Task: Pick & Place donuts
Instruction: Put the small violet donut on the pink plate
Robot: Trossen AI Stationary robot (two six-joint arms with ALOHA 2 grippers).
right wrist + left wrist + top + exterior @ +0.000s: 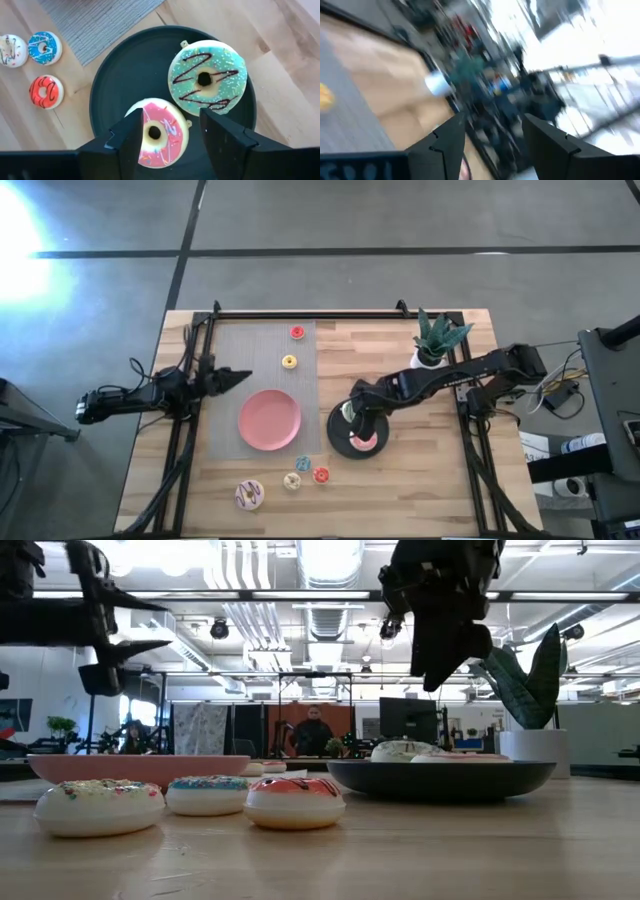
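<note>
A black plate [115, 75] holds a green-iced donut [207, 77] and a pink-iced donut [157, 132], both lying flat. My right gripper [170, 120] hangs open above the plate, a finger on either side of the pink donut, clear of it; in the low view the gripper [445, 665] stands well above the plate. A white iced donut [249, 495] and tiny red [321, 475], bluish [302, 464] and pale [292, 481] donuts lie on the wood near the front edge. Tiny red [297, 332] and yellow [289, 362] donuts lie on the grey mat. My left gripper [238, 378] is moving, part open, at the left.
A round pink plate [270, 420] sits on the grey mat [225, 350] left of the black plate. A potted plant [435, 340] stands at the far right, close to my right arm. A black frame rail [300, 313] runs along the far edge. People stand in the room behind.
</note>
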